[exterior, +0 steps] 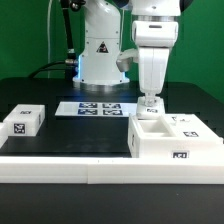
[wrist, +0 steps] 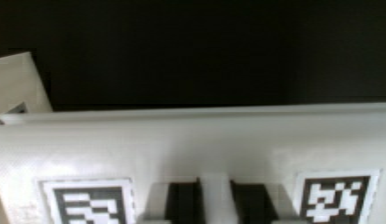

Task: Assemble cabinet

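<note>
In the exterior view the white robot arm (exterior: 152,55) runs out of the frame's top edge, so its upper links go unseen. Its gripper (exterior: 150,101) ends at a white piece just behind the large white plastic cabinet (exterior: 155,148), right of centre. The jaws grip that piece. In the wrist view the cabinet's white face (wrist: 190,140) is blurred. One black-and-white square tag (wrist: 83,203) and a second tag (wrist: 341,198) are cut off by the frame's edge. So is a white piece (wrist: 16,85) that cannot be identified.
</note>
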`<state>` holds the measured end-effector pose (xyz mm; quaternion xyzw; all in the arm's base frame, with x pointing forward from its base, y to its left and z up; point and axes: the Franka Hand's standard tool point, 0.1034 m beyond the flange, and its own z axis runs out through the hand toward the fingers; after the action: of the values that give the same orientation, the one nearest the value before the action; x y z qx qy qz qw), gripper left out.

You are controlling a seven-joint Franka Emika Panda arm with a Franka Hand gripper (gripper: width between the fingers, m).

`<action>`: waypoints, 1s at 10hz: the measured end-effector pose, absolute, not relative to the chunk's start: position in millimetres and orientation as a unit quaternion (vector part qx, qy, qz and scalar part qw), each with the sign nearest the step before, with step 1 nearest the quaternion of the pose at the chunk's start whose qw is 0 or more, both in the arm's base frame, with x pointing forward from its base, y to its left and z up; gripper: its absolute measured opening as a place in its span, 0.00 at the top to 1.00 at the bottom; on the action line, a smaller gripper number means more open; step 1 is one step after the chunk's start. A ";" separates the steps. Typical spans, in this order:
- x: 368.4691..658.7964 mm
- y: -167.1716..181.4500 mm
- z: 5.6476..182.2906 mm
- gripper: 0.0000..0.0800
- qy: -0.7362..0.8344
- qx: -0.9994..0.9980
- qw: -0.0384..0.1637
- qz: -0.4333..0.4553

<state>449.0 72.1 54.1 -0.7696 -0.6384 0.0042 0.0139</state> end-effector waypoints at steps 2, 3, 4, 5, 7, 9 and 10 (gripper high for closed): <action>449.0 72.0 54.1 0.91 -0.638 -0.770 0.014 0.004; 449.1 70.7 54.9 0.91 -0.644 -0.765 0.013 0.004; 449.3 67.8 57.4 0.91 -0.647 -0.763 0.011 0.003; 448.8 65.7 61.7 0.91 -0.646 -0.763 0.008 0.002; 449.1 62.9 64.6 0.91 -0.641 -0.768 0.005 -0.002; 448.5 63.0 63.7 0.91 -0.641 -0.768 0.006 -0.001; 448.8 62.6 62.7 0.91 -0.642 -0.767 0.007 0.000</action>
<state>448.8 62.6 62.7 -0.7668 -0.6418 -0.0004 0.0067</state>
